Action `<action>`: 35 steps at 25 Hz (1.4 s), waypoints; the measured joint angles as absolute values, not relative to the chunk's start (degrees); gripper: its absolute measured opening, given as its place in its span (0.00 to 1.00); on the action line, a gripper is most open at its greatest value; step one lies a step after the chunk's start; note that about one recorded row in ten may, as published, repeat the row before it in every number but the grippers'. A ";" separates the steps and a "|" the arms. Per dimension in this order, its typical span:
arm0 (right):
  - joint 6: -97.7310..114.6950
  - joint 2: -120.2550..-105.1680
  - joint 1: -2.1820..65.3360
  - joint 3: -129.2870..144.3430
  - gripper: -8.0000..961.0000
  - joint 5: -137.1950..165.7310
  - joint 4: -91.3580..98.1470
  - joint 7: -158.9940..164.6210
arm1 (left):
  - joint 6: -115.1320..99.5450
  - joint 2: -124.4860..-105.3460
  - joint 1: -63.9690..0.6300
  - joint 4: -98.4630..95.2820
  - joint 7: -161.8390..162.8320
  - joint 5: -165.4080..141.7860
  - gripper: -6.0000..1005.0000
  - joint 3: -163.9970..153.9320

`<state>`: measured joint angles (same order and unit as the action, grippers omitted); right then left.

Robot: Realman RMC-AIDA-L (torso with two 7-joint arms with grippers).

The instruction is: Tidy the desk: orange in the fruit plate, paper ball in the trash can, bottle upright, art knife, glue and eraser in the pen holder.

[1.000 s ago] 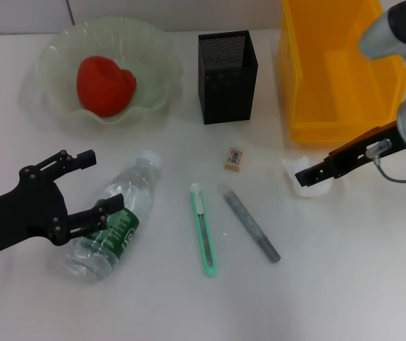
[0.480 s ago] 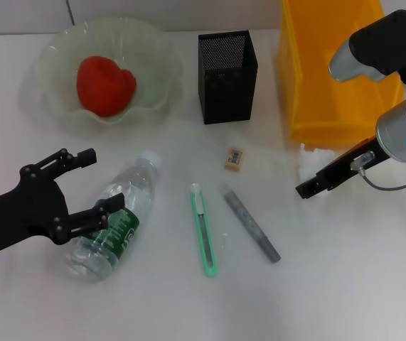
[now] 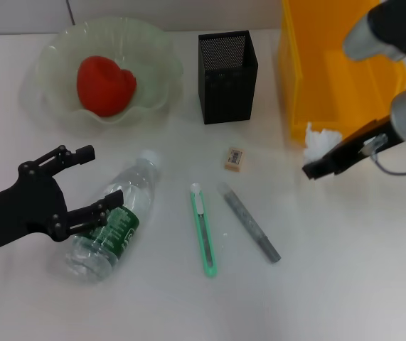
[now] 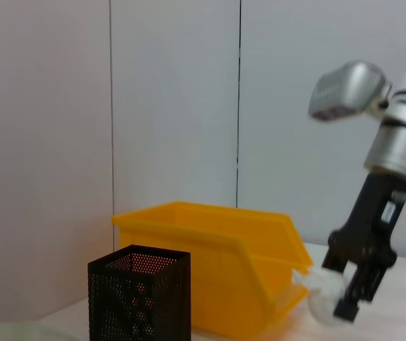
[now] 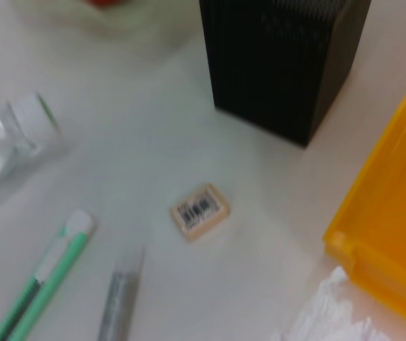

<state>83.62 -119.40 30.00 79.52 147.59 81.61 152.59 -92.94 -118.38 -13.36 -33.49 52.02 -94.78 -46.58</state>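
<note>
White paper ball (image 3: 319,142) is pinched in the right gripper (image 3: 315,164), held clear of the desk (image 3: 345,270) beside the yellow trash can (image 3: 330,71). Left gripper (image 3: 82,181) hovers spread wide over the lying bottle (image 3: 114,220).

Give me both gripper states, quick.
Left gripper: open, beside the lying bottle, not gripping it.
Right gripper: shut on the paper ball, by the trash can.

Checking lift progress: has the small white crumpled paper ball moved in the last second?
Yes. The paper ball, held in the right gripper, has moved beside the front wall of the yellow-orange rectangular plastic trash can.
</note>
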 joint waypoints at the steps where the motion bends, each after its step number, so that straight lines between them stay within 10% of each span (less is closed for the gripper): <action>1: 83.62 -119.40 30.00 79.52 0.56 147.59 81.61 152.59 | -92.94 -118.38 -13.36 -33.49 52.02 -94.78 0.86 -46.58; 24: 54.31 -119.46 30.57 66.65 0.68 146.06 74.19 143.15 | -93.59 -118.53 -14.08 -32.60 51.87 -94.30 0.86 -46.54; 35: 58.15 -119.43 13.24 66.84 0.88 102.42 79.02 112.47 | -92.45 -118.59 -13.33 -41.53 71.22 -91.96 0.86 -47.21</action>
<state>58.15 -119.43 13.24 66.84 102.42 79.02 112.47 -92.45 -118.59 -13.33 -41.53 71.22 -91.96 -47.21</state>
